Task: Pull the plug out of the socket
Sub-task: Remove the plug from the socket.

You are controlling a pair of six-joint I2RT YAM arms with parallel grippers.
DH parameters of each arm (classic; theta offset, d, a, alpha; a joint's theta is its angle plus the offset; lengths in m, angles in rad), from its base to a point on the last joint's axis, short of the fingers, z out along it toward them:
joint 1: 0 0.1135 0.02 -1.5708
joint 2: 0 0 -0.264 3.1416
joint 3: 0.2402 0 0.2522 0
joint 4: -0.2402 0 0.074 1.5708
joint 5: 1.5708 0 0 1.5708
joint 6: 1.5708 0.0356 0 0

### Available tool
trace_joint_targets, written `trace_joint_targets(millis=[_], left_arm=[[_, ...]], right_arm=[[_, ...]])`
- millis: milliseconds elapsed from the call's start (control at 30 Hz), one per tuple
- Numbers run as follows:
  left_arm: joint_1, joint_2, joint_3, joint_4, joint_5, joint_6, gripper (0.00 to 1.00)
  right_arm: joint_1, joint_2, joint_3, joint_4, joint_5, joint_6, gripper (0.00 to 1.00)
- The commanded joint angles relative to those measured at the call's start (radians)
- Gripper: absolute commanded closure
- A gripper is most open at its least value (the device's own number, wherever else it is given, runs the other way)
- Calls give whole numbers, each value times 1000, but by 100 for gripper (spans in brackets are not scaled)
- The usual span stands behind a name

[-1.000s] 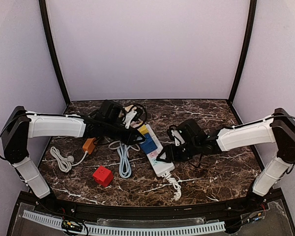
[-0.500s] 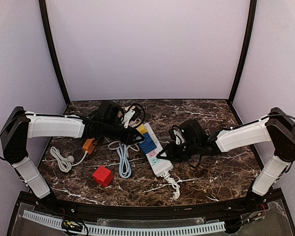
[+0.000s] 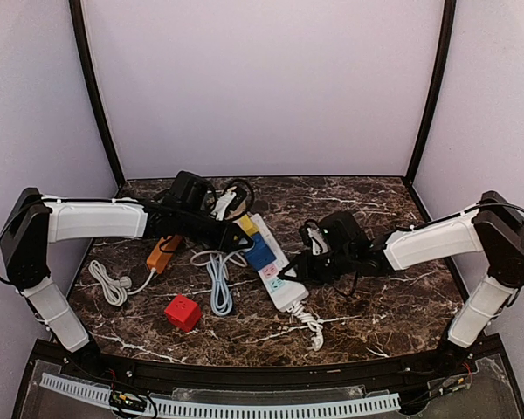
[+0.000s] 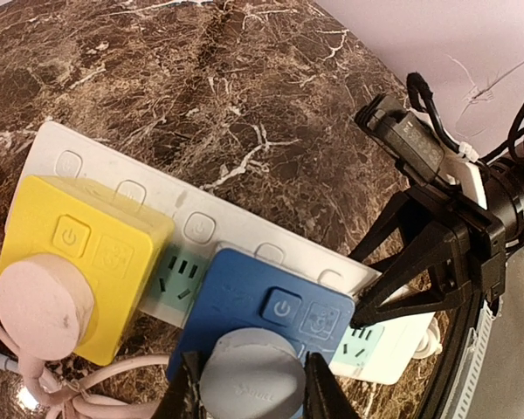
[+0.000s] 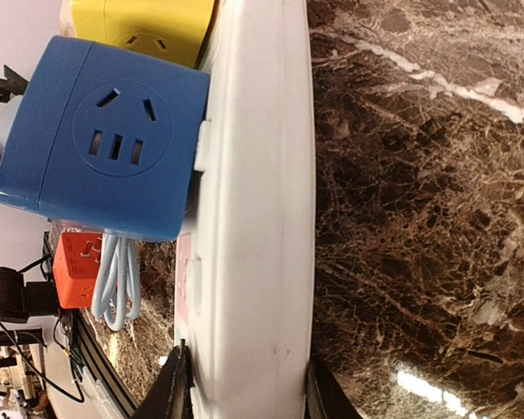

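A white power strip (image 3: 278, 278) lies mid-table with a yellow cube adapter (image 3: 247, 227) and a blue cube adapter (image 3: 260, 254) plugged into it. My left gripper (image 3: 238, 236) is shut on the grey round plug (image 4: 249, 384) seated in the blue cube (image 4: 279, 305); its jaws press both sides of the plug. A pink round plug (image 4: 35, 310) sits in the yellow cube (image 4: 87, 253). My right gripper (image 3: 290, 272) is shut on the strip's near end, and the strip's white side (image 5: 253, 218) fills the space between its jaws. It also shows in the left wrist view (image 4: 419, 279).
A red cube (image 3: 182, 312) and an orange cube (image 3: 160, 253) lie left of the strip. A light-blue cable (image 3: 219, 284) and a white cable with plug (image 3: 109, 284) lie nearby. The strip's coiled cord (image 3: 310, 325) trails toward the front edge. Black gear and cables (image 3: 231, 196) sit at the front edge.
My right gripper has closed in on the strip's near end. My left gripper has shifted slightly back at the blue cube; the strip moved a little.
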Motion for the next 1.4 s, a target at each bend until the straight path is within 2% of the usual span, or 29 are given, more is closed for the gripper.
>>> trace_joint_targets(millis=[0, 133, 367, 567, 800, 1100, 1367], left_arm=[[16, -60, 83, 116, 105, -68, 99], [18, -56, 75, 131, 110, -73, 99], [17, -44, 37, 173, 114, -54, 99], [10, -60, -10, 213, 78, -24, 100], [-20, -92, -67, 267, 37, 25, 99], [-22, -92, -65, 273, 40, 17, 99], [8, -58, -19, 250, 108, -47, 99]], right_arm=[[5, -23, -6, -44, 27, -129, 100], [5, -35, -6, -50, 42, -116, 100], [1, -21, 15, -64, 70, 16, 100], [0, -46, 3, -81, 167, 126, 100], [-1, -52, 19, -150, 263, 171, 100], [-4, -40, 25, -161, 262, 163, 100], [4, -75, -15, -122, 253, -17, 100]])
